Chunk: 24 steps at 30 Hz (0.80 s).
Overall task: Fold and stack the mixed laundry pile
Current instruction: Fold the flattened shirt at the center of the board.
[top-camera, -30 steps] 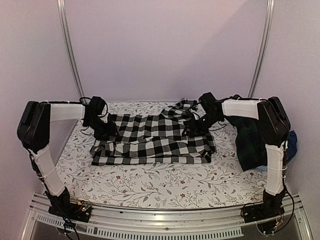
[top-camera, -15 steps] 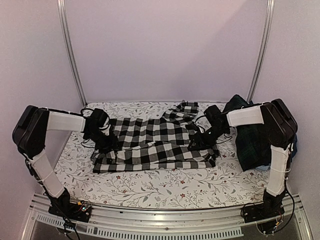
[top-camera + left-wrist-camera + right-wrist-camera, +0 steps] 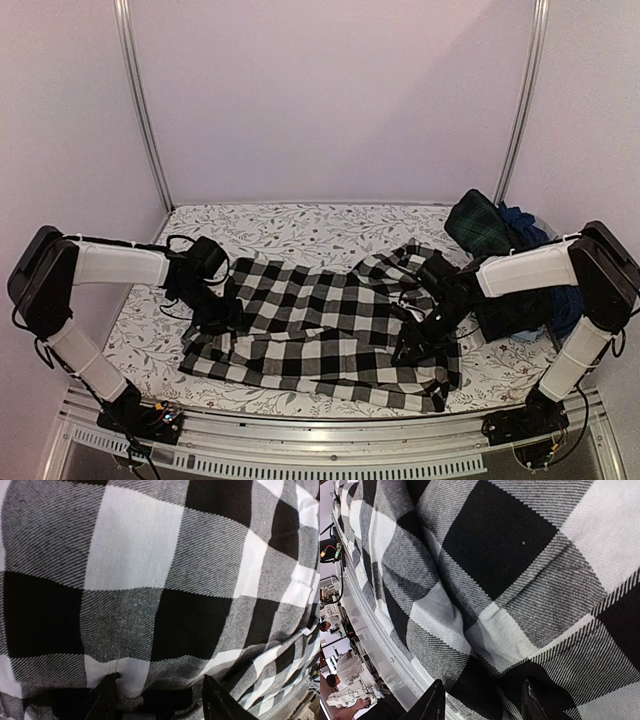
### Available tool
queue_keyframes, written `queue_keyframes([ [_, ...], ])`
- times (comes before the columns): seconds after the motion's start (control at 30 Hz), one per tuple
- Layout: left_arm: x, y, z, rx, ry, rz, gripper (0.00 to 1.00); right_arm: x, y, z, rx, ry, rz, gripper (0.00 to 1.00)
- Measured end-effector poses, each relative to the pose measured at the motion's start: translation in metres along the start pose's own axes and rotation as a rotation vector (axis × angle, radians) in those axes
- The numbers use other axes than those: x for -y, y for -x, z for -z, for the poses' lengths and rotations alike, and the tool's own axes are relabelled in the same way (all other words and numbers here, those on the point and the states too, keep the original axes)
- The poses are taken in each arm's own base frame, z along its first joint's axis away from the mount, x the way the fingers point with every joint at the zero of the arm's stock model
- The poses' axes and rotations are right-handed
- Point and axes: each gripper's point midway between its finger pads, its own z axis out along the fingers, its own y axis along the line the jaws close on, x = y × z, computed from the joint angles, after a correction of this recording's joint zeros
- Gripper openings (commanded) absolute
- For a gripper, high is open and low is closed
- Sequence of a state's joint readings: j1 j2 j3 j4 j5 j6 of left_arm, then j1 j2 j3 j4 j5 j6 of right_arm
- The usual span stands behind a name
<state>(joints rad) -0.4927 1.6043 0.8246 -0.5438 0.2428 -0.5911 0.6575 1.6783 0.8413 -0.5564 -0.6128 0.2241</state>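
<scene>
My wrist cameras are showing just the black-and-white checked shirt (image 3: 150, 580) bunching at each pincer. From above, I am seeing it lying on the flowery table cover (image 3: 300, 222), with pale walls (image 3: 330, 100) around. My left gripper (image 3: 215, 316) and right gripper (image 3: 415, 345) are reaching in low from the sides, each pressing on the shirt

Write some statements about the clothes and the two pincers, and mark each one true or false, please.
1. The checked shirt lies spread on the table cover. True.
2. The left pincer is at the shirt's left edge. True.
3. The dark plaid garment lies at the far left. False: it is at the far right.
4. The right pincer hangs high over bare table. False: it is low, at the shirt's right part.
</scene>
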Motion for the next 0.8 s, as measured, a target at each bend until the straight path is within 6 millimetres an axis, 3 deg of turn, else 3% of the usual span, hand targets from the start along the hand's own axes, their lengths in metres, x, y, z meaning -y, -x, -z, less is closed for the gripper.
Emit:
queue_keyframes([
  [0.17, -0.009, -0.035, 0.011, -0.067, -0.005, 0.073, 0.65, 0.002, -0.002, 0.007, -0.025, -0.027, -0.046, 0.55],
  [0.27, -0.015, -0.036, 0.020, -0.082, 0.016, 0.111, 0.71, 0.007, 0.022, 0.028, 0.039, -0.037, -0.085, 0.56],
  [0.37, -0.011, -0.007, 0.036, -0.028, 0.005, 0.124, 0.75, 0.008, 0.071, 0.067, 0.184, -0.043, -0.088, 0.56],
  [0.5, 0.010, 0.057, 0.063, 0.114, -0.043, 0.098, 0.75, 0.013, 0.144, 0.134, 0.409, -0.089, -0.068, 0.60],
  [0.57, 0.016, 0.083, 0.071, 0.164, -0.062, 0.088, 0.75, 0.025, 0.170, 0.154, 0.474, -0.133, -0.083, 0.61],
  [0.67, 0.015, 0.104, 0.072, 0.192, -0.066, 0.088, 0.75, 0.052, 0.199, 0.165, 0.521, -0.219, -0.127, 0.62],
  [0.8, 0.015, 0.115, 0.068, 0.192, -0.065, 0.083, 0.75, 0.085, 0.222, 0.161, 0.507, -0.327, -0.179, 0.63],
])
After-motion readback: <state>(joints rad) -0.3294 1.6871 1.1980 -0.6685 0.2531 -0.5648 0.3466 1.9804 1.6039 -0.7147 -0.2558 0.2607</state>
